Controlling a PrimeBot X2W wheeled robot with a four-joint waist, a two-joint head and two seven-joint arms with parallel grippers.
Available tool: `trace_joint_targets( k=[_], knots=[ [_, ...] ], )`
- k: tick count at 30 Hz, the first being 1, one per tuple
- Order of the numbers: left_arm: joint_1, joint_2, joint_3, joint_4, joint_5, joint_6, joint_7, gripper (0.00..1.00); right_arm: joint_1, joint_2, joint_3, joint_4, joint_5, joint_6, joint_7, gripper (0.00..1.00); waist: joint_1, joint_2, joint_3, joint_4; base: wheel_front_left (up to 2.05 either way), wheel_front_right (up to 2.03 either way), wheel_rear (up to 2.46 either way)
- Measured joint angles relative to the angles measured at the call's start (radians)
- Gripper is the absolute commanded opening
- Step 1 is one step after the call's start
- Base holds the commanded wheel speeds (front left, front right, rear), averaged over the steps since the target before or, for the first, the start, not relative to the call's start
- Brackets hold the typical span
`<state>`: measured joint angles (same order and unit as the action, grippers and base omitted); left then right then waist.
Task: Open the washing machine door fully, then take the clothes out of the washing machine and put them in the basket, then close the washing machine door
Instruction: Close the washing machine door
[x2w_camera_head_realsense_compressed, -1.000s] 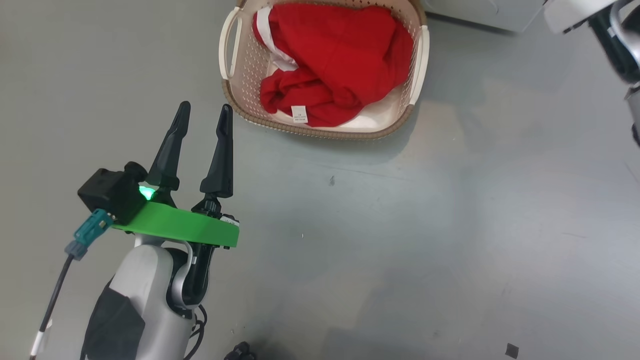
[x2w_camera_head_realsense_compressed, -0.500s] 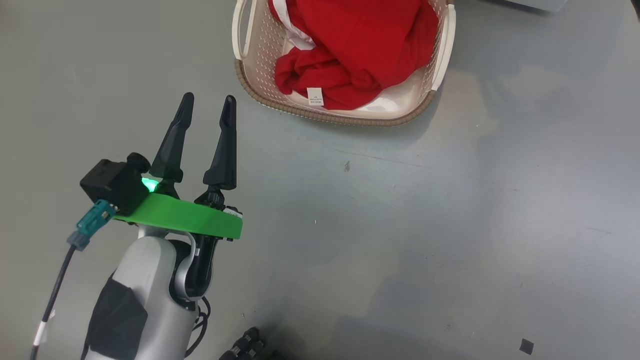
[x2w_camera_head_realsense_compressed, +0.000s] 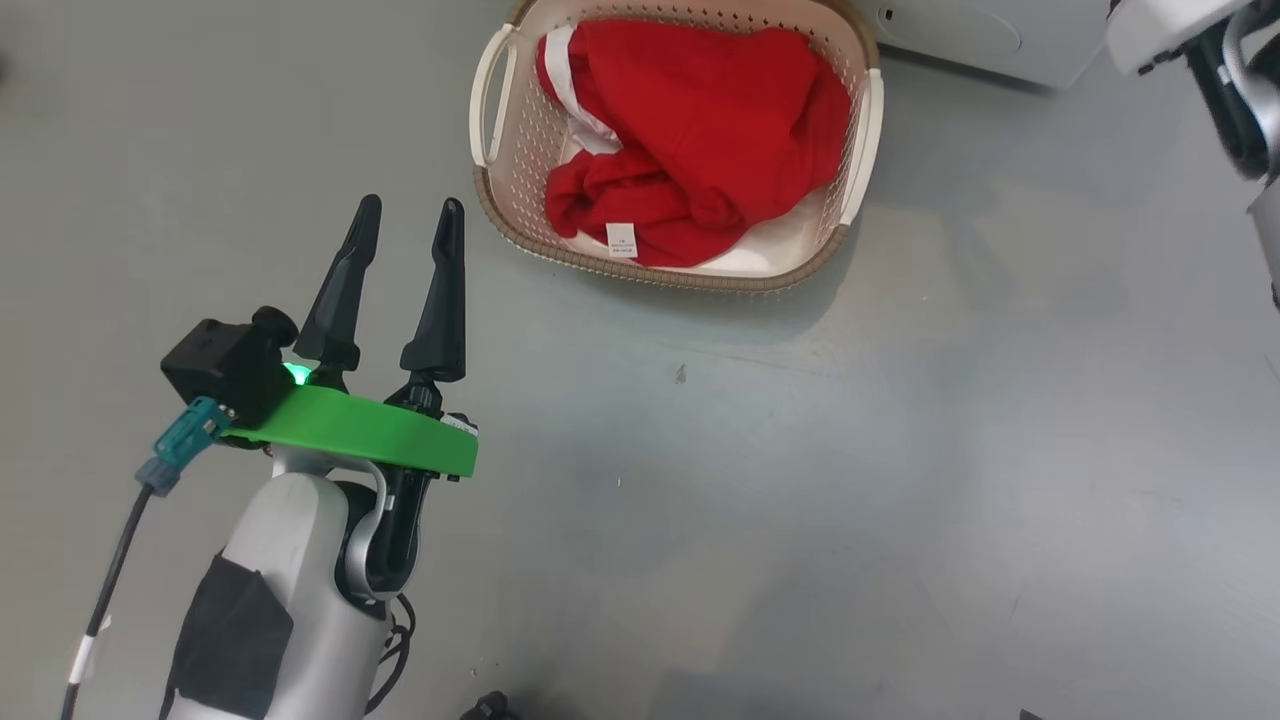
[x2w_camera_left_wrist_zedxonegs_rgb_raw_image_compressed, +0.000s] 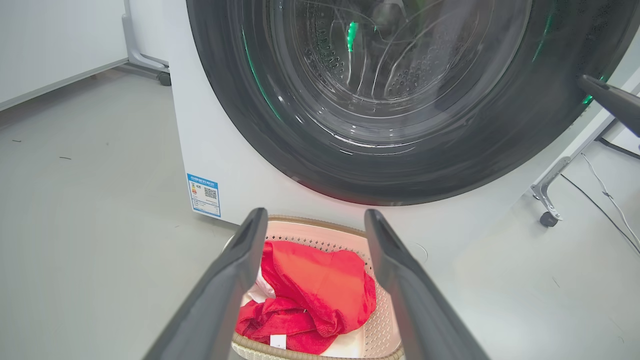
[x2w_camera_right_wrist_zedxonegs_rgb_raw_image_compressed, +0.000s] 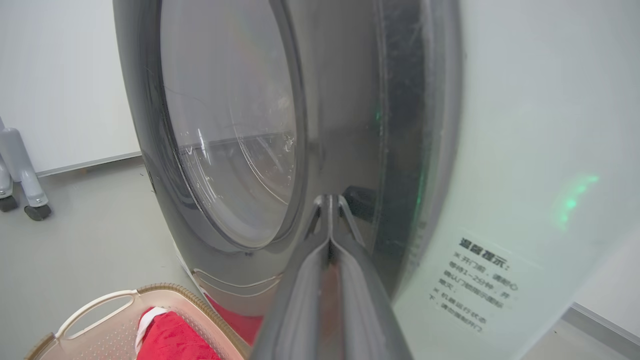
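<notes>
The clothes (x2w_camera_head_realsense_compressed: 700, 130) lie in the basket (x2w_camera_head_realsense_compressed: 525, 150), which sits on the floor (x2w_camera_head_realsense_compressed: 800, 500) just in front of the washing machine (x2w_camera_left_wrist_zedxonegs_rgb_raw_image_compressed: 225, 150). So the job left looks like shutting the door (x2w_camera_left_wrist_zedxonegs_rgb_raw_image_compressed: 240, 100). The door looks flat against the machine, shut or nearly so; I cannot tell if it has clicked. The right pincer (x2w_camera_right_wrist_zedxonegs_rgb_raw_image_compressed: 330, 199) has its two fingers pressed together with nothing between them, and its tip is right by the side of the door's black ring. To do this well, I think it should push on the black ring, not the glass, straight in, until the door sits tight all round. The left pincer (x2w_camera_head_realsense_compressed: 411, 205) is wide open and holds nothing. It hangs over bare floor, left of the basket and apart from it, with lots of free floor there. The basket is close under the door, so the right arm should stay above its rim. A stand's wheeled foot (x2w_camera_left_wrist_zedxonegs_rgb_raw_image_compressed: 547, 217) is on the floor beside the machine, so keep away from it.
</notes>
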<state>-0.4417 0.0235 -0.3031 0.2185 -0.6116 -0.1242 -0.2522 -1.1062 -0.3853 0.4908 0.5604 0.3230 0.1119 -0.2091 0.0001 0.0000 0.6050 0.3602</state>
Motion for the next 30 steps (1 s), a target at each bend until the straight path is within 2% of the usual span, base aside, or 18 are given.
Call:
trace_joint_targets(
  k=[6, 11, 21, 30],
  knots=[
    [0.002, 0.000, 0.019, 0.022, 0.016, 0.000, 0.000, 1.00, 0.098, 0.031, 0.003, 0.034, 0.003, -0.001, -0.026, 0.00, 0.0000, 0.0000, -0.064, -0.017, 0.00, 0.00, 0.00],
    [0.017, 0.016, 0.034, 0.049, 0.027, 0.000, 0.000, 1.00, 0.192, 0.081, -0.015, 0.046, 0.058, -0.003, -0.035, 0.00, 0.0000, 0.0000, -0.125, -0.040, 0.00, 0.00, 0.00],
    [0.089, 0.052, 0.047, 0.087, 0.048, 0.000, 0.000, 1.00, 0.380, 0.138, -0.098, 0.049, 0.141, -0.045, -0.043, 0.00, 0.0000, 0.0000, -0.248, -0.109, 0.00, 0.00, 0.00],
    [0.146, 0.063, 0.054, 0.099, 0.049, 0.000, 0.000, 1.00, 0.527, 0.163, -0.189, -0.040, 0.169, -0.072, -0.043, 0.00, 0.0000, 0.0000, -0.350, -0.183, 0.00, 0.00, 0.00]
  ],
)
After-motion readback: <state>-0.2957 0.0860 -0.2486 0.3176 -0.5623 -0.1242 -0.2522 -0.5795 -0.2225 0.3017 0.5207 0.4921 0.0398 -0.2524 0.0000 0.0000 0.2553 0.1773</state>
